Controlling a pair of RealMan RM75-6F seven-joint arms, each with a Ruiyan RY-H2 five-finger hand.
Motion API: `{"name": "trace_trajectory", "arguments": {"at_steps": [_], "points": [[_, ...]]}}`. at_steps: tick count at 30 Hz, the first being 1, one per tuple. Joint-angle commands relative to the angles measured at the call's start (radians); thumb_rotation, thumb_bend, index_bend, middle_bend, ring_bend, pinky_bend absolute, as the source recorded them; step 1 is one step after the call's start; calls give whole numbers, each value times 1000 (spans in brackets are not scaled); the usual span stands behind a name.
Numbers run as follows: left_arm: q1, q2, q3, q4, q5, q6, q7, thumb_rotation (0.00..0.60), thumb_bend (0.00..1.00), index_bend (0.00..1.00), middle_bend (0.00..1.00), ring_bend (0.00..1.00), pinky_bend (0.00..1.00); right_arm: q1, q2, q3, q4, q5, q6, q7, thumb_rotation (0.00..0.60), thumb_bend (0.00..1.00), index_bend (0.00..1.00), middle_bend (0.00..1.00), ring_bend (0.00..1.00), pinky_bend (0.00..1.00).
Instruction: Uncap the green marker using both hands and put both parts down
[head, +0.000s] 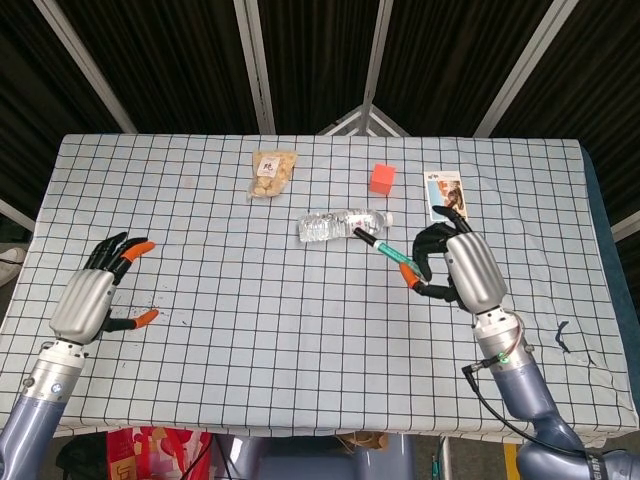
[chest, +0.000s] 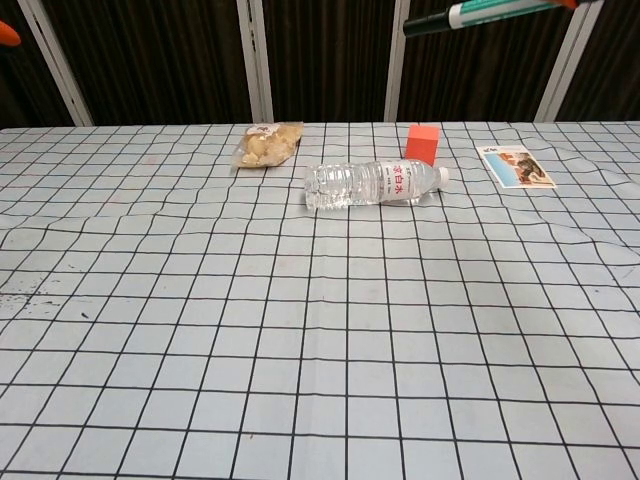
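Note:
My right hand (head: 455, 268) grips the green marker (head: 383, 247) high above the table, right of centre in the head view. The marker's black cap end points up-left, towards the water bottle. In the chest view only the marker (chest: 480, 12) shows, along the top edge, with the hand out of frame. My left hand (head: 92, 296) hovers over the table's left side, fingers spread and holding nothing. In the chest view only one orange fingertip of it shows, at the top left corner.
A water bottle (head: 344, 224) lies on its side at the table's middle. Behind it sit a snack bag (head: 272, 173), an orange-red cube (head: 382, 178) and a picture card (head: 446, 194). The checked cloth (head: 250, 300) covers the whole table.

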Motion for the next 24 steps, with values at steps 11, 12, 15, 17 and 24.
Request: {"name": "trace_trajectory", "arguments": {"at_steps": [11, 12, 15, 17, 24], "points": [[-44, 97, -55, -43, 203, -8, -599, 600, 235, 227, 222, 26, 98, 50, -62, -34, -73, -87, -55, 137, 600, 722, 865, 704, 455, 149], [-48, 98, -56, -44, 208, -8, -615, 600, 236, 236, 237, 35, 97, 56, -76, -36, -67, -87, -56, 138, 600, 723, 865, 704, 455, 149], [-61, 104, -62, -45, 202, -16, -630, 600, 255, 263, 269, 54, 98, 83, -138, -39, -42, -69, -63, 128, 600, 726, 865, 704, 454, 149], [-71, 125, -64, -61, 173, -41, -621, 600, 260, 291, 276, 54, 98, 107, -175, -34, -24, -35, -77, 108, 600, 727, 865, 704, 454, 149], [-106, 305, -74, -179, -40, -176, -362, 600, 261, 322, 304, 54, 96, 171, -216, -5, 18, 94, -137, 42, 600, 732, 865, 703, 455, 149]]}}
